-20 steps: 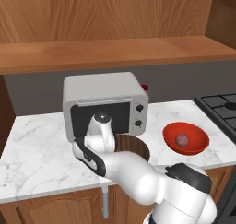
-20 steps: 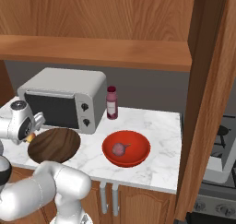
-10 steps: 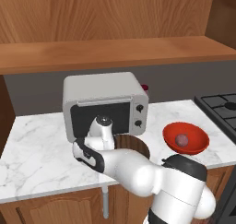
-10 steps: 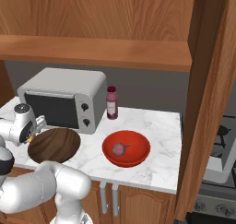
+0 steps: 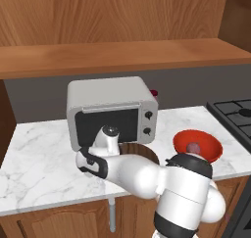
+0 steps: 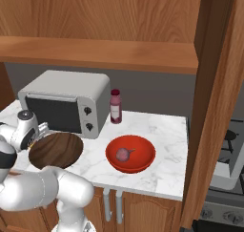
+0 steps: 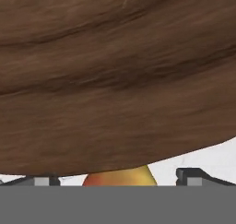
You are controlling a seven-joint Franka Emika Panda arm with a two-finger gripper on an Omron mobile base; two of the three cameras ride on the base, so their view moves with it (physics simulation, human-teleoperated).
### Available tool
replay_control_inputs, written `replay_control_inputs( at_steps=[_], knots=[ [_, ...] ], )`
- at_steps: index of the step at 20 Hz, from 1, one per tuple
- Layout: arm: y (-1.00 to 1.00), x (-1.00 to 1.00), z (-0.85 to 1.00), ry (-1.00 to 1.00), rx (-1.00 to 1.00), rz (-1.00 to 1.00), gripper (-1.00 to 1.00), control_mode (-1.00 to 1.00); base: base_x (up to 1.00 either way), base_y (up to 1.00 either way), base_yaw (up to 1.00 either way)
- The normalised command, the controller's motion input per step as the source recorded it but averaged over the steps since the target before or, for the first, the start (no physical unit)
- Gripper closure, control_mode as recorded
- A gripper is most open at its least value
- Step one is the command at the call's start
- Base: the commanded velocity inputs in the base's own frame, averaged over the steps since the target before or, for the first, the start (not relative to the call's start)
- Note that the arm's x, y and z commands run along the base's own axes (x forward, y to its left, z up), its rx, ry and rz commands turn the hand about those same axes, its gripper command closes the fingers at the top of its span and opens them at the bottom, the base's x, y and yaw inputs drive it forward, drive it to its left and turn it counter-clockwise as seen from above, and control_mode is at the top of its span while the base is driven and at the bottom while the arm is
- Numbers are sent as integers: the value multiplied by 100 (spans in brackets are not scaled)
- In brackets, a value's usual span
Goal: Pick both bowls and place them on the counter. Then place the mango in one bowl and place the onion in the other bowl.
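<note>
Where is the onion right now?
The onion lies inside the red bowl on the marble counter, right of the wooden bowl and in front of the dark red bottle.

You're looking at a counter (image 6: 162, 135) of white marble with grey veins, smooth and faintly shiny. The brown bowl (image 6: 56, 150) shows matt, dark wood grain, streaked in the hand view. The red bowl (image 6: 130, 153) is glossy, like glazed ceramic or plastic. The toaster oven (image 5: 112, 109) has a satin grey metal shell and dark glass door. Your shelf (image 5: 117, 57) and cabinet doors (image 6: 143, 212) are warm, smooth wood.
</note>
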Motion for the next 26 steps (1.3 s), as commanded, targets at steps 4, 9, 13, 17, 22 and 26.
replay_control_inputs(
  at_steps=[4, 9, 13, 17, 22, 26],
  knots=[
    [35, 2, 0, 4, 1, -16, -100, -100, 0, 0, 0],
    [33, 5, 0, 5, 1, -15, -100, -100, 0, 0, 0],
    [32, 6, 2, 2, 1, -13, -100, -100, 0, 0, 0],
    [29, 2, 6, 0, 3, -7, -100, -100, 0, 0, 0],
    [27, 0, 6, 0, 5, -6, -100, -100, 0, 0, 0],
    [27, 2, 0, 3, 4, -8, -100, -100, 0, 0, 0]
  ],
)
